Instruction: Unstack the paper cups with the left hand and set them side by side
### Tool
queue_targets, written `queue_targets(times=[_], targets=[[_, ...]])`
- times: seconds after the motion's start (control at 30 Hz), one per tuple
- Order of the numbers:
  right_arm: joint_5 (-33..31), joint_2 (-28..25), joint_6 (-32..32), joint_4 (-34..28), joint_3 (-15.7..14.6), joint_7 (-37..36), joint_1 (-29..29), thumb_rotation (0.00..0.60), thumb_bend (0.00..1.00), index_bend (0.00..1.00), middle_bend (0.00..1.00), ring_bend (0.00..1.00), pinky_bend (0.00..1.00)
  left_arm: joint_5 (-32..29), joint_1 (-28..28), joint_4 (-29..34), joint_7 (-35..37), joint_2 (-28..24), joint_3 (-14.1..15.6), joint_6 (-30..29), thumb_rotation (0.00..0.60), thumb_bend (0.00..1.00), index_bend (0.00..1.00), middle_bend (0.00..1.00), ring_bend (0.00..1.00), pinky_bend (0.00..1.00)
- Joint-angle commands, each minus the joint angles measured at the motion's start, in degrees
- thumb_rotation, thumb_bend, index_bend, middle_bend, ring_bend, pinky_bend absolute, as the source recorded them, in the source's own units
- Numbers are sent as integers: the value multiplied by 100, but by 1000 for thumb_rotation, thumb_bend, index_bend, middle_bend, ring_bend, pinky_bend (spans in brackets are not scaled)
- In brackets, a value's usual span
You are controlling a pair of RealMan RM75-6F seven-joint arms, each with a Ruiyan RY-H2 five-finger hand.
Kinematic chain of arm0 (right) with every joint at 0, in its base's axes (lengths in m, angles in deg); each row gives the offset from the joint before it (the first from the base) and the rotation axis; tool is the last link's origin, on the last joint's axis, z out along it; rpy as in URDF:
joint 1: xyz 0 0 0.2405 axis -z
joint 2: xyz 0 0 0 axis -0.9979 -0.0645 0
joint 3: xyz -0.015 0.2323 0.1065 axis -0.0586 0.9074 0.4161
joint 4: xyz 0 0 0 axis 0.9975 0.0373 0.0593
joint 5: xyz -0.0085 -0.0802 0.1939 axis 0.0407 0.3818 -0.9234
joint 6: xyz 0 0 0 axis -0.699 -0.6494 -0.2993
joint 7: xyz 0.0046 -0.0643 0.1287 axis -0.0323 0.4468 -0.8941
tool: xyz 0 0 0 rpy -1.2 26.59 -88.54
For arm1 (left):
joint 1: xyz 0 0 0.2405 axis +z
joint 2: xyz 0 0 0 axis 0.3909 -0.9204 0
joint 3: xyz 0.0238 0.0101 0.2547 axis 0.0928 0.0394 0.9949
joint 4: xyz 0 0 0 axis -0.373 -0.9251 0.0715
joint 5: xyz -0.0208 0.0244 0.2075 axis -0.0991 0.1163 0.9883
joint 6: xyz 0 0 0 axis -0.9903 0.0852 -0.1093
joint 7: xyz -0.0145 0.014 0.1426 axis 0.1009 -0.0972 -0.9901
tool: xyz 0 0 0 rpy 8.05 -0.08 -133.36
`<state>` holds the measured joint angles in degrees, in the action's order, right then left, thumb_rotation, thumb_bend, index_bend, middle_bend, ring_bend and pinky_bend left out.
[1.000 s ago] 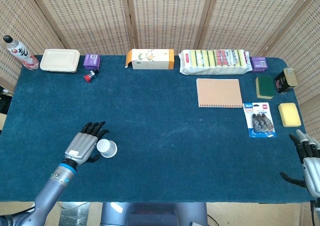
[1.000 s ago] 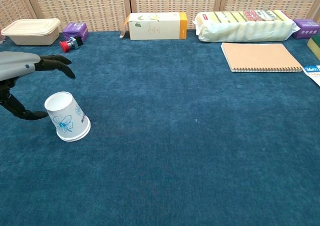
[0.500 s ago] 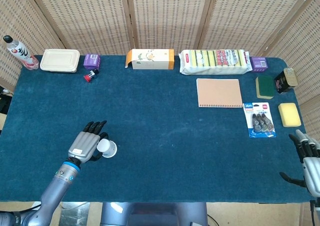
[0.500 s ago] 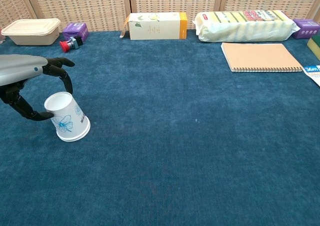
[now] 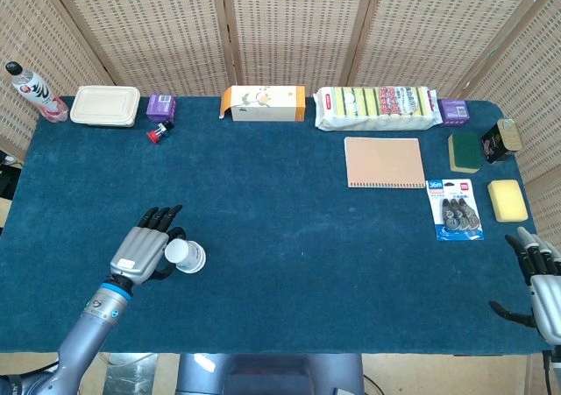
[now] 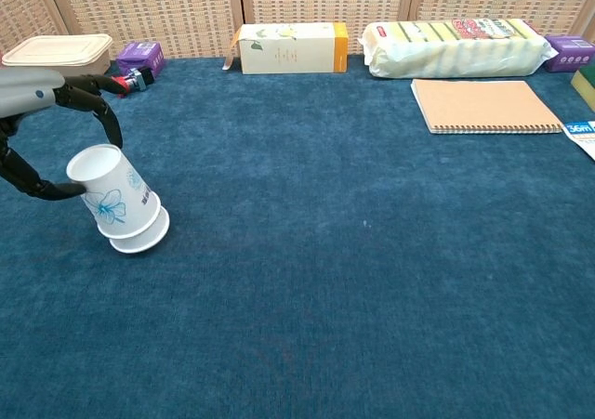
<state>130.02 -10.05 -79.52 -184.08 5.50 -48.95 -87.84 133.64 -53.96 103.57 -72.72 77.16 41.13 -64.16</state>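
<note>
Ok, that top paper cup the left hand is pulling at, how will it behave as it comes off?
The top paper cup looks thin-walled and light, so it will probably dent if squeezed. It is tilted, mouth down, while the left hand pinches its base, so the lower cup may drag along. Once free, a tipped cup would likely roll on the blue cloth.

Counted from my side: two paper cups [image 6: 112, 202] nested, upper one tilting off the lower. Two purple boxes [image 5: 160, 107], one at each end. Two loose sponges [image 5: 507, 200]. One notebook [image 5: 384, 162], one bottle [image 5: 31, 91], one lidded food container [image 5: 105, 105], one pack of correction tapes.
</note>
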Motion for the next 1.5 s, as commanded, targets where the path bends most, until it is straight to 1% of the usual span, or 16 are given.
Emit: queue_targets(times=[0.03, 0.27, 0.4, 0.47, 0.57, 0.67, 0.8, 0.97, 1.07, 1.13, 1.23, 1.37, 1.5], targets=[[-7, -5, 1, -8, 0, -3, 2, 600, 0, 17, 0, 0, 0, 133, 19, 102, 90, -105, 8, -59, 600, 278, 358, 0, 0, 0], [-34, -24, 8, -9, 7, -40, 5, 600, 0, 17, 0, 0, 0, 272, 42, 343, 266, -368, 4, -121, 600, 277, 358, 0, 0, 0], [-62, -17, 40, 10, 15, -47, -8, 600, 0, 17, 0, 0, 0, 437, 149, 588, 283, -617, 18, -348, 600, 277, 358, 0, 0, 0], [-89, -13, 70, 16, 20, -41, -19, 600, 0, 17, 0, 0, 0, 595, 252, 843, 446, -870, 32, -462, 600, 278, 358, 0, 0, 0], [-88, -12, 60, 2, 21, -24, -15, 600, 0, 17, 0, 0, 0, 838, 369, 964, 582, -1133, 62, -601, 600, 278, 358, 0, 0, 0], [-71, -8, 42, -22, 11, 6, -5, 600, 0, 17, 0, 0, 0, 977, 501, 1000, 799, -1369, 101, -698, 600, 278, 358, 0, 0, 0], [-56, 4, 45, -41, -3, 59, -2, 600, 0, 17, 0, 0, 0, 1031, 611, 800, 984, -1509, 160, -715, 600, 278, 358, 0, 0, 0], [-41, 24, 90, -67, -25, 144, -18, 600, 0, 17, 0, 0, 0, 863, 669, 138, 1388, -1309, 206, -496, 600, 278, 357, 0, 0, 0], [-56, 35, 104, -73, -25, 183, -22, 600, 0, 17, 0, 0, 0, 646, 597, -325, 1583, -1065, 191, -194, 600, 278, 358, 0, 0, 0], [-72, 40, 105, -80, -18, 212, -23, 600, 0, 17, 0, 0, 0, 554, 540, -485, 1596, -962, 171, -64, 600, 278, 358, 0, 0, 0], [-96, 40, 105, -100, -16, 238, -16, 600, 0, 17, 0, 0, 0, 336, 401, -788, 1491, -667, 143, 186, 600, 278, 357, 0, 0, 0], [-122, 35, 108, -102, -6, 227, -15, 600, 0, 17, 0, 0, 0, 181, 294, -1018, 1343, -357, 122, 314, 600, 279, 357, 0, 0, 0], [-128, 18, 113, -103, -5, 193, -14, 600, 0, 17, 0, 0, 0, 179, 226, -1194, 1358, -126, 93, 388, 600, 277, 358, 0, 0, 0]])
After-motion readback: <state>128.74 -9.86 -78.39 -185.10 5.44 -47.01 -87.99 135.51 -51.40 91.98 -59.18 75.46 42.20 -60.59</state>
